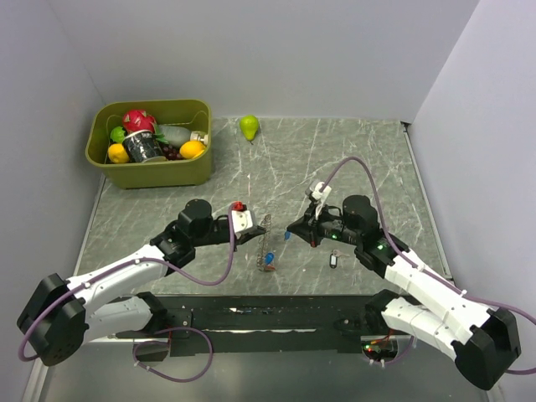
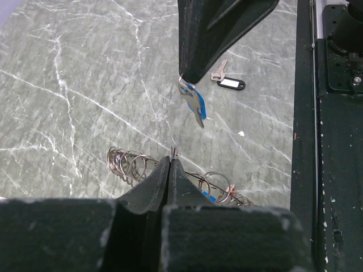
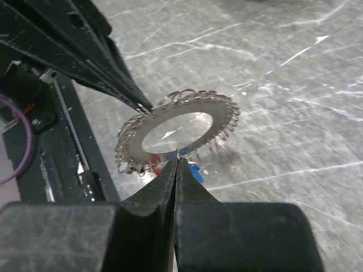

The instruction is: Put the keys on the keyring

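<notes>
The keyring [image 1: 266, 239] stands on edge mid-table, a thin grey ring with small wire loops along its rim [image 3: 187, 122]. My left gripper [image 1: 254, 231] is shut on that rim [image 2: 173, 152]. Two keys with a blue and a red tag [image 1: 270, 260] hang at the ring's bottom. My right gripper [image 1: 290, 231] is shut on a blue-tagged key [image 2: 193, 103], which dangles from its tips just right of the ring. In the right wrist view the fingertips [image 3: 178, 157] sit right in front of the ring's near edge. Another key with a dark and white tag [image 2: 229, 83] lies flat on the table [image 1: 332, 260].
A green bin [image 1: 151, 172] of fruit and a can stands at the back left. A green pear [image 1: 249, 126] lies at the back middle. A black strip [image 1: 268, 316] with the arm bases runs along the near edge.
</notes>
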You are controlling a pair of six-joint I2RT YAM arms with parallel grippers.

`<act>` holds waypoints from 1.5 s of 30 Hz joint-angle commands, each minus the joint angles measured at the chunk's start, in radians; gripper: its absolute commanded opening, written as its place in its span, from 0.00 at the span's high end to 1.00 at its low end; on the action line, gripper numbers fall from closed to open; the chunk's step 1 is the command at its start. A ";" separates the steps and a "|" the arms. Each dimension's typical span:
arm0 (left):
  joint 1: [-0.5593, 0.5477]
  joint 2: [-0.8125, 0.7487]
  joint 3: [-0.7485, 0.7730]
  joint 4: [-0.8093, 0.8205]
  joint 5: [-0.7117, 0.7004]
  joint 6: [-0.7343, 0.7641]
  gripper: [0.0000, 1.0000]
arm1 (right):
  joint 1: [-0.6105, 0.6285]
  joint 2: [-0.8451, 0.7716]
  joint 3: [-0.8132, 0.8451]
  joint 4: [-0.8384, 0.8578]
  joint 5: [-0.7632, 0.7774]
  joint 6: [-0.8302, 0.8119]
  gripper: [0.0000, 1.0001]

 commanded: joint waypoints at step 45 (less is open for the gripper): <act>-0.010 0.033 0.069 0.106 0.060 -0.025 0.99 | 0.028 0.155 0.120 0.122 -0.178 -0.015 1.00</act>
